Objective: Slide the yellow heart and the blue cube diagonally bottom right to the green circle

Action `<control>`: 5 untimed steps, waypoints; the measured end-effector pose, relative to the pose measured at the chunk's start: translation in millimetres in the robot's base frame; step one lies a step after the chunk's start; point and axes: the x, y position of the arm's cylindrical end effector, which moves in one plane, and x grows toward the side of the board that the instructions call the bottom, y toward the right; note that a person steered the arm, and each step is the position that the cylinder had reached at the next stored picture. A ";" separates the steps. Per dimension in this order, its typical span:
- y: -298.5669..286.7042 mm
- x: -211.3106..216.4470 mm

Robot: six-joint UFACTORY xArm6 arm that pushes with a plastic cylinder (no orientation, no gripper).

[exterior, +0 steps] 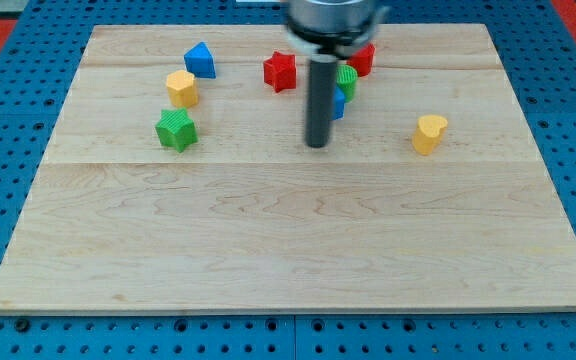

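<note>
Yellow heart [429, 133] sits alone, well to the view's right of my tip [316, 145]; you see no gripper, only a rod. The blue cube [337, 101], seemingly just behind it, touches the green circle [347, 79]. Open worktop [268, 260] lies below

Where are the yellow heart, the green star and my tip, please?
yellow heart [429, 133], camera view, its front face.
green star [176, 130], camera view, its top.
my tip [316, 145], camera view, the rod's very end.
</note>
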 end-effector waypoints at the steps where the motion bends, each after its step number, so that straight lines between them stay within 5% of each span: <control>1: -13.2 -36.4; 3: 34.5 -75.0; 5: 85.1 -43.2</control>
